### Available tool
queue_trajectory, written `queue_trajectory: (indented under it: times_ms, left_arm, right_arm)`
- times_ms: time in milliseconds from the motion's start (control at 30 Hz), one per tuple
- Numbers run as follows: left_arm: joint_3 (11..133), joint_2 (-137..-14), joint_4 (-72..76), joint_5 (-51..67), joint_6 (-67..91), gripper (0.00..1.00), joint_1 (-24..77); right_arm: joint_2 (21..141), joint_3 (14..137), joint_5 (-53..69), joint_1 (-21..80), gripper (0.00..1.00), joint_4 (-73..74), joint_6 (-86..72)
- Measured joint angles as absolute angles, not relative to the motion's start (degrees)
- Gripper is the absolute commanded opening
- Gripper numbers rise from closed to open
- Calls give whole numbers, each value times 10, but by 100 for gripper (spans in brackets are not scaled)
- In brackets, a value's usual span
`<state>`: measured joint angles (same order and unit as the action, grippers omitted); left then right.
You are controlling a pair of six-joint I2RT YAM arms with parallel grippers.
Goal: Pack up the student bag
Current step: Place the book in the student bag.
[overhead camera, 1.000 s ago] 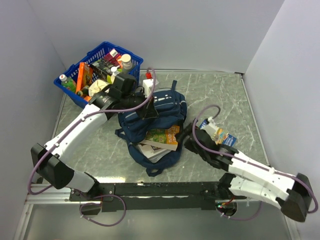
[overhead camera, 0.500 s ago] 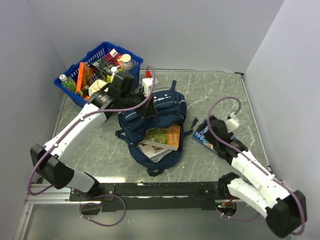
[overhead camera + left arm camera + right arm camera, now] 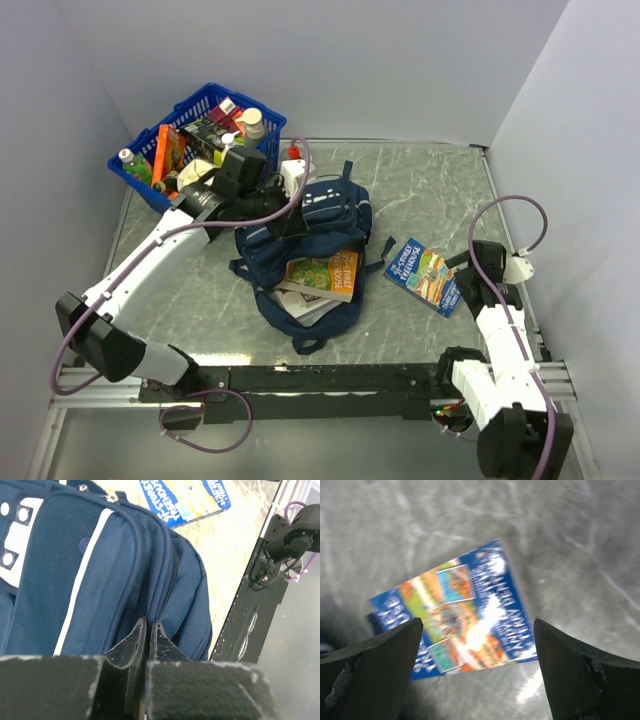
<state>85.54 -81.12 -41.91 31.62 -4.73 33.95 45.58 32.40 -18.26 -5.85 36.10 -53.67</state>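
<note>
Near the table's [image 3: 440, 190] right edge, my right gripper [image 3: 477, 625] hangs empty with its jaws wide apart above a blue book [image 3: 425, 276] lying flat. At the table's middle sits the student bag [image 3: 340, 215], mouth open, with an orange-green book [image 3: 325, 273] and another tucked inside. My left gripper [image 3: 148, 630] is clamped on fabric beside its zip. Packing looks partly done: the blue book and the full basket [image 3: 140, 190] in the far-left corner remain.

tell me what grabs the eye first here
A navy backpack lies open in the middle of the table with books showing inside, the left gripper pinched on its zip edge. To its right a blue book lies flat, the open right gripper aimed at it. A crowded blue basket sits far left.
</note>
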Motion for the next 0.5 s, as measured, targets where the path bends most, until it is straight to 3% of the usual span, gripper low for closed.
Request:
queue_trajectory:
  times_ms: [267,500]
  left_arm:
    - [837,-793,-417,333,-55,1,307]
    - [836,-788,-416,339,-52,1,298]
  right_arm:
    - [529,307,-164,-93,97,336,-511]
    - [561,242,-135,-93,79,265,-512]
